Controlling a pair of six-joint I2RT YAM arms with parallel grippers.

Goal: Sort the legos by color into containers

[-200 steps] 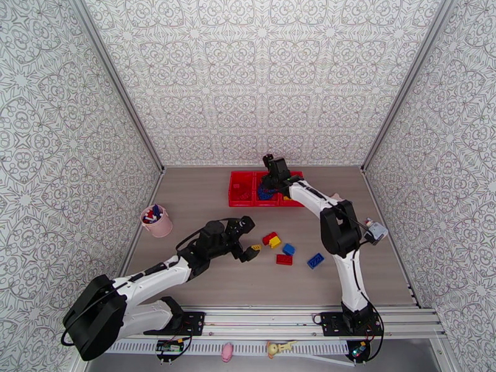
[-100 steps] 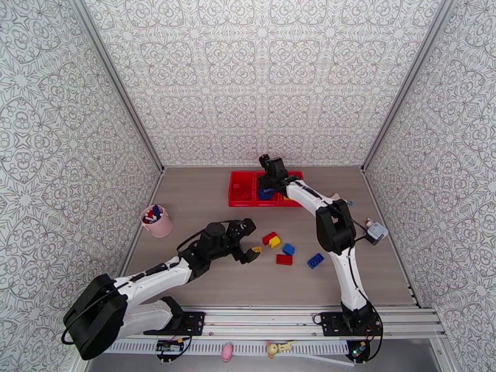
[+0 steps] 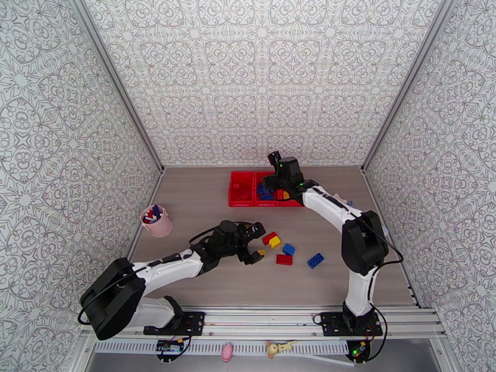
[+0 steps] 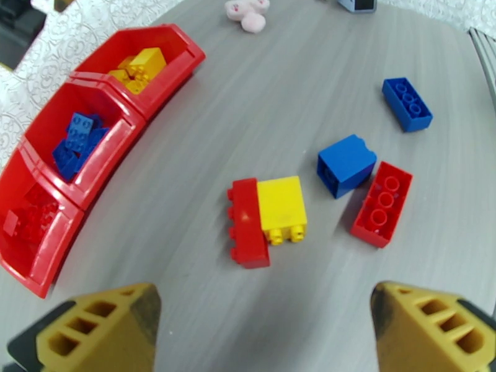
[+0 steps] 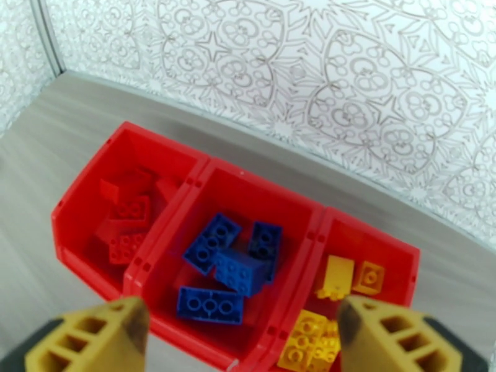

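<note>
Legos of studded plastic are lying loose mid-frame in the left wrist view: a red brick (image 4: 248, 223) is touching a yellow brick (image 4: 282, 209), a blue block (image 4: 346, 164) sitting just right of them. The left gripper (image 4: 260, 311) is hovering at the lower edge, jaws spread wide, holding nothing. Lifting the red brick cleanly is likely calling for jaws straddling it alone, clear of the yellow. The right gripper (image 5: 242, 323), likewise spread and empty, is hanging over the three joined red plastic bins (image 5: 204, 165).
</note>
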